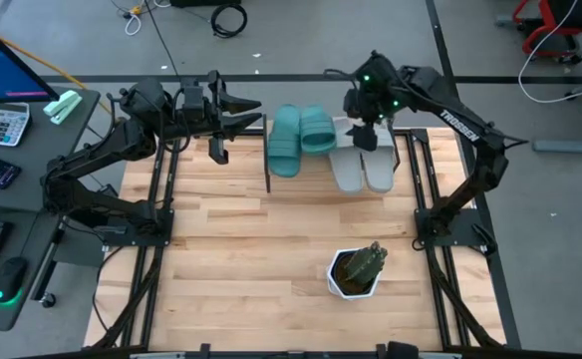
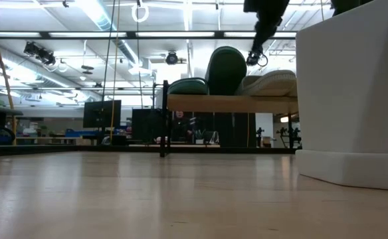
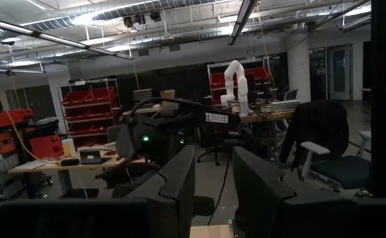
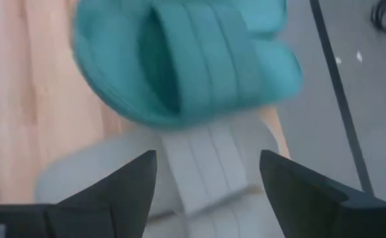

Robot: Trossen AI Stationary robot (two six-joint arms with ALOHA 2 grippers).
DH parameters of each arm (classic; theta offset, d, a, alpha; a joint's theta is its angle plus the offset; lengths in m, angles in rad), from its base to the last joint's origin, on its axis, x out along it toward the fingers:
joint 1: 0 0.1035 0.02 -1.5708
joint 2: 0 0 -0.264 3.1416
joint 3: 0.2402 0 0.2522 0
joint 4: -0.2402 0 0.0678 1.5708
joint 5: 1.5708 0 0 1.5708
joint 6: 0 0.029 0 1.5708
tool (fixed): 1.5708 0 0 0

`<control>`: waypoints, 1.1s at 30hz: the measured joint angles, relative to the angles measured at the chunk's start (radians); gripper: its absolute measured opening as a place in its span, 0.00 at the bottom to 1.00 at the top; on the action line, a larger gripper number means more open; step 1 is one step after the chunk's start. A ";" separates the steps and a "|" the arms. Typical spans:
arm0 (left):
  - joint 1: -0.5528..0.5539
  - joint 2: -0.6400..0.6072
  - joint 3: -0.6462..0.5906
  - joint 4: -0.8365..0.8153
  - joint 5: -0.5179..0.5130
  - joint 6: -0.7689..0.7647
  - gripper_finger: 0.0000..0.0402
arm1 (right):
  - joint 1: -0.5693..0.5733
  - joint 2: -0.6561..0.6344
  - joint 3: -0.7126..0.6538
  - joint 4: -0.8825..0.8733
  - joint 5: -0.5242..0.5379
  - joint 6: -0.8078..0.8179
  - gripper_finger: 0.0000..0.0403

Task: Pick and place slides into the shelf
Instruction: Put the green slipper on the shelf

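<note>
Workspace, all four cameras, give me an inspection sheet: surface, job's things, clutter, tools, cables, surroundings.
Surface: slatted wooden table, mostly bare.
Job's things: teal slides and grey slides all on the shelf at the far edge; one teal slide sits tilted, overlapping a grey one.
Clutter: white pot with a plant near the front right.
Tools: right tool open above the grey slides, holding nothing; left tool partly open, empty, left of the shelf.
Cables: loose cables on the floor beyond the table.
Surroundings: side desk with a calculator; a workshop behind.
</note>
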 joint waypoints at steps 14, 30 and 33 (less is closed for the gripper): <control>0.000 0.000 0.000 -0.086 0.000 -0.001 0.27 | 0.027 -0.046 -0.221 0.014 0.050 -0.050 0.66; 0.000 0.000 0.000 -0.311 -0.054 0.000 0.27 | 0.244 -0.088 -0.233 0.201 0.132 -0.141 0.62; 0.000 0.000 0.000 -0.311 -0.067 0.000 0.27 | 0.274 -0.079 -0.233 0.206 0.131 -0.157 0.62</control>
